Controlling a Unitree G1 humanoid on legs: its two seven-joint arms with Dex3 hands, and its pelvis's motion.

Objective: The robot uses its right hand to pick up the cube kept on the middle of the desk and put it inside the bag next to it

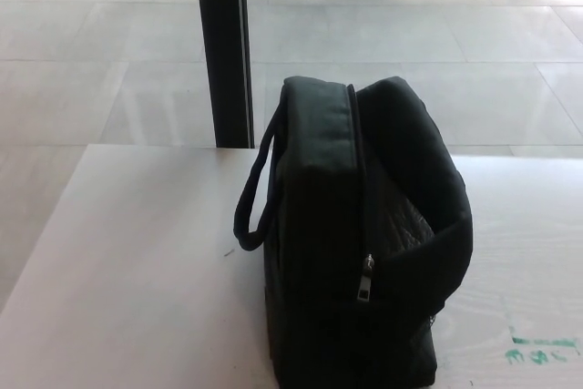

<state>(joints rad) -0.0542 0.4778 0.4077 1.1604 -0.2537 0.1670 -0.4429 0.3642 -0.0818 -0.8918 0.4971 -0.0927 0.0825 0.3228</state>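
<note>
A black zippered bag (360,243) is standing upright on the white desk (137,271), its flap gaping toward the right and a carry handle (253,198) looping off its left side. Neither robot hand is showing, so I cannot tell how the fingers are set. The cube is nowhere showing either; possibly it is already lying inside the bag, or sitting out of frame. If still outstanding, the right hand should be approaching the right-side opening from above. Open desk is lying left; a dark pillar (223,47) is standing beyond the far edge.
</note>
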